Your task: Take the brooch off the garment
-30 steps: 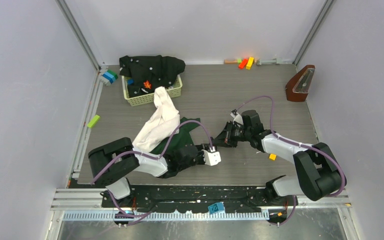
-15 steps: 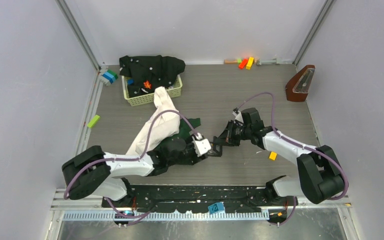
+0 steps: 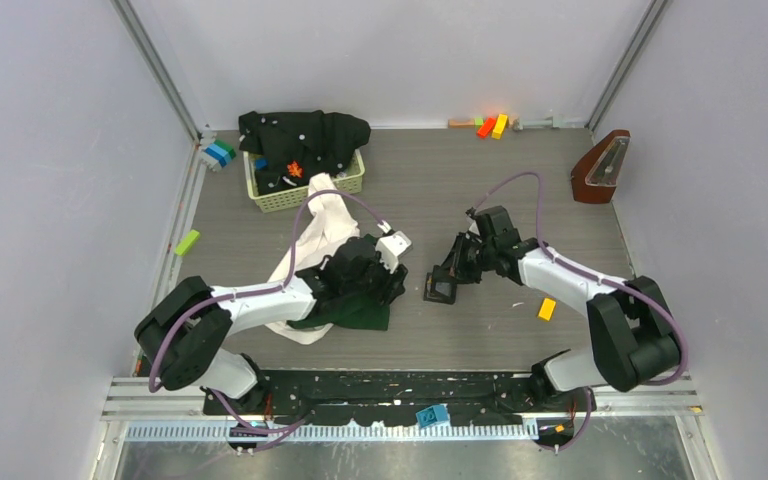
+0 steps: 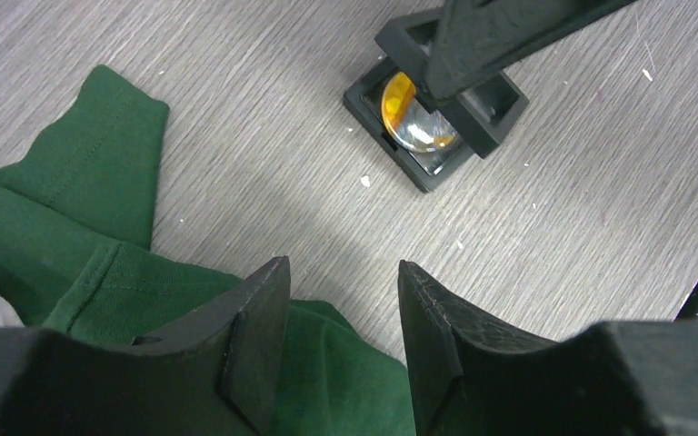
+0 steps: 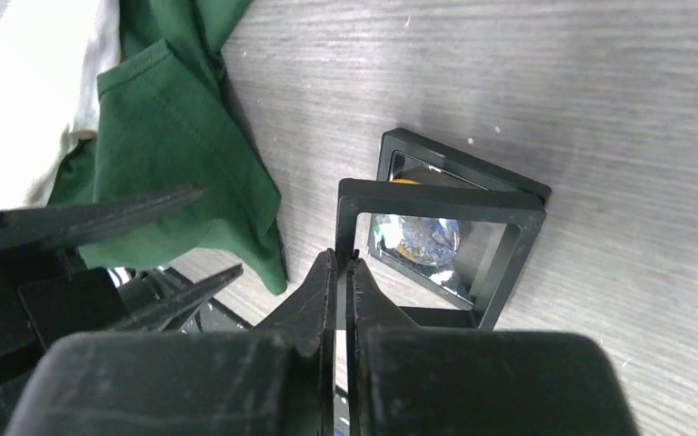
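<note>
Top view: garment [image 3: 325, 225] lies crumpled on the table [image 3: 480, 190] left of centre, cream cloth running from the middle toward 11 o'clock, dark green folds bunched at its 5 o'clock end. Left arm reaches across it; left hand [image 4: 341, 277] is low over the green cloth's edge, fingers spread, nothing between them, bare wood showing in the gap. At 3 o'clock from the green folds, apart from the cloth, a small black square box [image 3: 440, 291] sits on the table. Brooch [image 4: 411, 116], round, orange and clear, lies inside the box, off the garment. Lid [image 5: 436, 193], a black frame with a clear window, stands raised above the base. Right hand [image 5: 344, 263] is pressed together, pinching the lid's frame near one corner; the brooch shows through the window. From the right wrist, the left hand's two fingers are seen at 9 o'clock, beside the green hem. Basket [image 3: 290, 197] at the table's 11 o'clock, with a black garment [image 3: 305, 135] draped over it; the cream cloth's far end touches the basket.
</note>
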